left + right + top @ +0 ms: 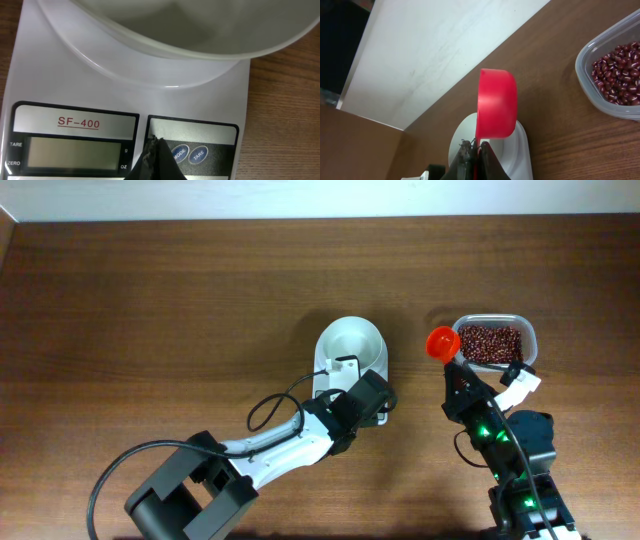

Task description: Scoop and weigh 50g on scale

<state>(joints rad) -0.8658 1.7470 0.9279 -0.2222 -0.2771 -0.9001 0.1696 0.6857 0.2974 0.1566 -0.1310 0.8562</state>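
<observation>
Scale (210,107) under closed left hand (156,152)

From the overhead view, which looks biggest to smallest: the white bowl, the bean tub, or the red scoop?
1. white bowl and bean tub: they look about alike, so no ranking between them.
2. red scoop: clearly smallest, even if held a bit nearer the camera.

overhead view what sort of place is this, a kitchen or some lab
Probably a robotics test bench: a left arm and a right arm at a wooden table, with a scale, a tub of beans and a red scoop.
</observation>
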